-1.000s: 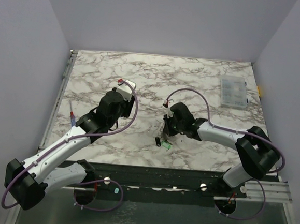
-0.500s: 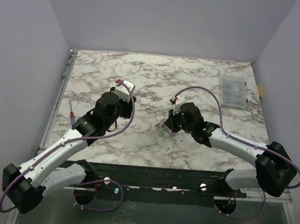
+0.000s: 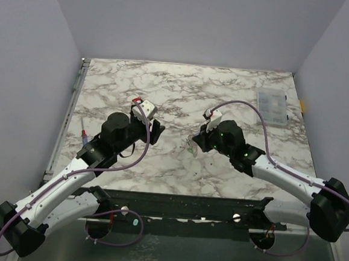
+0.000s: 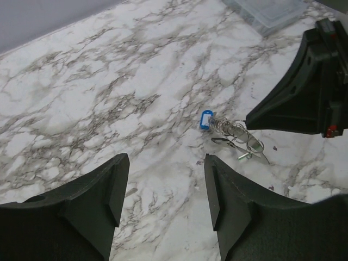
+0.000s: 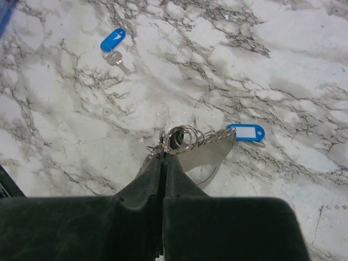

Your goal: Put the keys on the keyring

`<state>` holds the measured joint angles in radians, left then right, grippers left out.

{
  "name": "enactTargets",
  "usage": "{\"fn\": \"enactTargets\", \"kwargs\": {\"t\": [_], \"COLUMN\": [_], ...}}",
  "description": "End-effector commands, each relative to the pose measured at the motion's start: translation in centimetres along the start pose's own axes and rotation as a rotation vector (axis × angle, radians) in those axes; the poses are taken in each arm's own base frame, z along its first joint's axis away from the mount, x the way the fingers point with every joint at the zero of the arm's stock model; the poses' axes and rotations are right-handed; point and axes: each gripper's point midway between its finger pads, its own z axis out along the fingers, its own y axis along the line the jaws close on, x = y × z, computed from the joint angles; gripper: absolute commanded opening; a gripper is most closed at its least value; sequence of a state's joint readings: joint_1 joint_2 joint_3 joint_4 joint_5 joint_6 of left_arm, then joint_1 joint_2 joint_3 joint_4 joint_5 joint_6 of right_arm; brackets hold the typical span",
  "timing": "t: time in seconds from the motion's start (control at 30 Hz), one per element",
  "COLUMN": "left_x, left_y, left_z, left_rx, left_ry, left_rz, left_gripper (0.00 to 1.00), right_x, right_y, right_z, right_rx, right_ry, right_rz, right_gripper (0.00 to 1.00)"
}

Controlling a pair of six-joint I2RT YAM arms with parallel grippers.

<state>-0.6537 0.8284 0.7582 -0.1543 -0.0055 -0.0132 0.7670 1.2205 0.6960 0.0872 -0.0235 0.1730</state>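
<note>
My right gripper (image 5: 164, 153) is shut, pinching one end of the keyring (image 5: 209, 157), a pale silvery loop. A bunch of small wire rings (image 5: 193, 136) hangs off the loop, and a blue-headed key (image 5: 246, 132) trails from them to the right. A second blue-headed key (image 5: 113, 42) lies loose on the marble further out. In the left wrist view the keyring (image 4: 249, 147) and its blue key (image 4: 206, 119) sit at the right gripper's tip. My left gripper (image 4: 166, 185) is open and empty, a short way to their left. From above, the left gripper (image 3: 155, 132) faces the right gripper (image 3: 194, 145).
A clear plastic compartment box (image 3: 271, 108) stands at the table's far right. A thin screwdriver with a red-and-blue handle (image 3: 84, 135) lies by the left edge. The marble tabletop (image 3: 178, 88) stretches beyond both arms.
The right gripper has lifted the keyring higher, almost straight up. The left gripper has opened wider and swung right to face it.
</note>
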Motion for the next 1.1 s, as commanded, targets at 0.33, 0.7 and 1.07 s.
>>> {"fn": "enactTargets", "kwargs": {"t": [0.33,0.7,1.07], "left_x": [-1.6,-1.5,-2.3], "left_y": [-3.9,0.6,8.5], "left_z": [-1.1,-0.5,-4.5], "left_rx": [0.234,-0.025,-0.496], "left_ry": [-0.102,-0.095,-0.137], "left_rz": [0.046,0.025,-0.016], "left_gripper": [0.64,0.65,0.68], "right_x": [-3.1,0.2,4.4], "right_y": [1.2,3.1,7.0], "right_z": [-1.2,0.6,5.6], "right_rx": [-0.044,-0.048,-0.085], "right_ry": [-0.091,0.045,0.208], "right_rz": [-0.100,-0.064,-0.091], "right_gripper": [0.01,0.24,0.50]}}
